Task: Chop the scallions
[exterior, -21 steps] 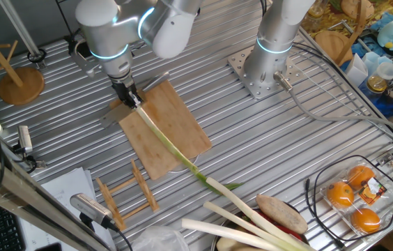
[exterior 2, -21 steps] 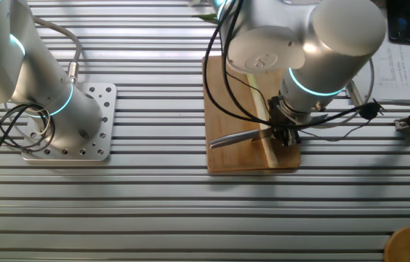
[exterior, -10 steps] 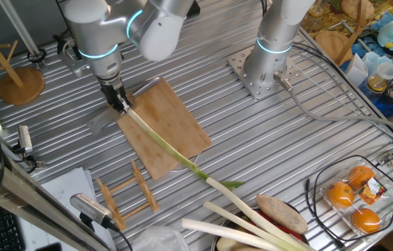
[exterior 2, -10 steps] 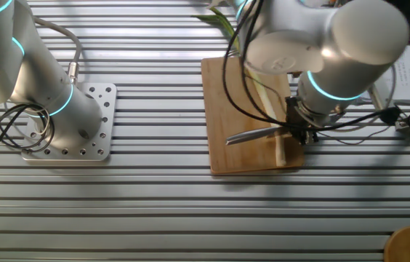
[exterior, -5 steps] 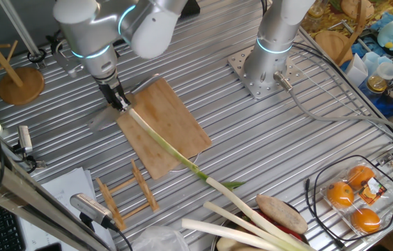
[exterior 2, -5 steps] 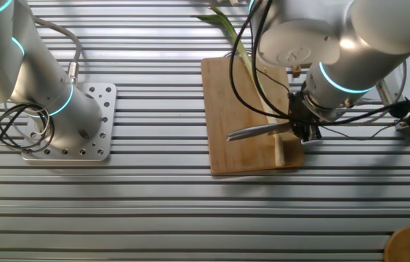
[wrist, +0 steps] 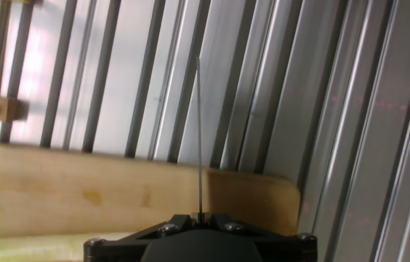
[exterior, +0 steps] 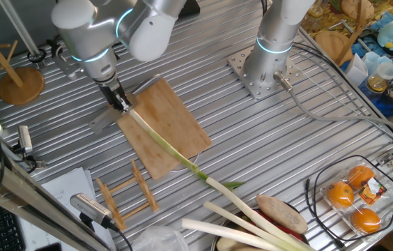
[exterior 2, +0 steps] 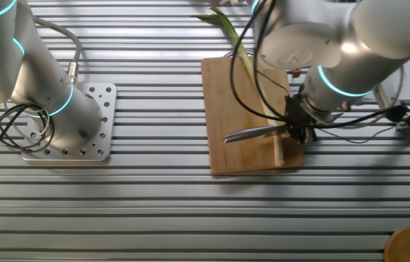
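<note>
The scallion (exterior: 168,146) is one long stalk lying diagonally along the wooden cutting board (exterior: 175,111), its green tip past the board's near edge. In the other fixed view the scallion (exterior 2: 252,76) runs down the board (exterior 2: 227,102). My gripper (exterior: 118,101) is at the stalk's pale end, shut on a knife (exterior: 102,120). In the other fixed view the gripper (exterior 2: 297,129) holds the knife blade (exterior 2: 252,133) across the board near that end. The hand view shows the blade (wrist: 199,131) edge-on over the board's corner (wrist: 118,193).
Thicker pale stalks (exterior: 245,223) and a brown tuber (exterior: 280,213) lie at the front. A clear plastic pack of oranges (exterior: 353,195) sits front right. A small wooden rack (exterior: 127,195) is beside the board. A second arm's base (exterior: 263,70) stands behind, and a wooden stand (exterior: 21,84) is at the left.
Over two seconds my gripper and knife moved toward the board's far-left end, and the scallion slid the same way. In the last half second almost nothing moved.
</note>
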`<state>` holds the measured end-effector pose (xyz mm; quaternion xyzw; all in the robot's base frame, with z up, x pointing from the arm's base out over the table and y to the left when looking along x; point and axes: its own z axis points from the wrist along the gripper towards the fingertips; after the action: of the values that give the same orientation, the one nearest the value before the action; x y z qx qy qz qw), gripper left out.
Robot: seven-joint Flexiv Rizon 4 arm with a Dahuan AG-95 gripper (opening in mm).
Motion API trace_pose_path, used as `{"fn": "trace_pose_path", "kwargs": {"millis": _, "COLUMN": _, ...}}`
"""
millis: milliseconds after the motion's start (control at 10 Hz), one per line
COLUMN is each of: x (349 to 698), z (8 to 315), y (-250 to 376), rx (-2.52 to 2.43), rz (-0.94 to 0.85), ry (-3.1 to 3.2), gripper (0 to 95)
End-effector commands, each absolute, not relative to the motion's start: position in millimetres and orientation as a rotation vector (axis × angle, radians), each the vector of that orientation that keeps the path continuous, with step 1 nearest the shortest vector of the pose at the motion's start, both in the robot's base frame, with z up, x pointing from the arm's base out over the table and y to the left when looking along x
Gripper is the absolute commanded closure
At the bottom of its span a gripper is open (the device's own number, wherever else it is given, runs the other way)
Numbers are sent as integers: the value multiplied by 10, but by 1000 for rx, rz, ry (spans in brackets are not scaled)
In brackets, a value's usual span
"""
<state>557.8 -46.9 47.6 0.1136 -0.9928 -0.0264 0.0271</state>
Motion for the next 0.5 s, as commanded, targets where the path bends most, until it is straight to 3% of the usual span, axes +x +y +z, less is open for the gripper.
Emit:
{"fn": "trace_pose_path", "kwargs": {"millis": 100, "x": 5555, "z": 465, "y": -467, "rx": 354, "rz": -87, "ry": -3065, "gripper": 950}}
{"fn": "trace_pose_path", "kwargs": {"millis": 500, "x": 5439, "z": 410, "y": -483, "rx": 355, "rz": -95, "ry": -3066, "gripper": 950}}
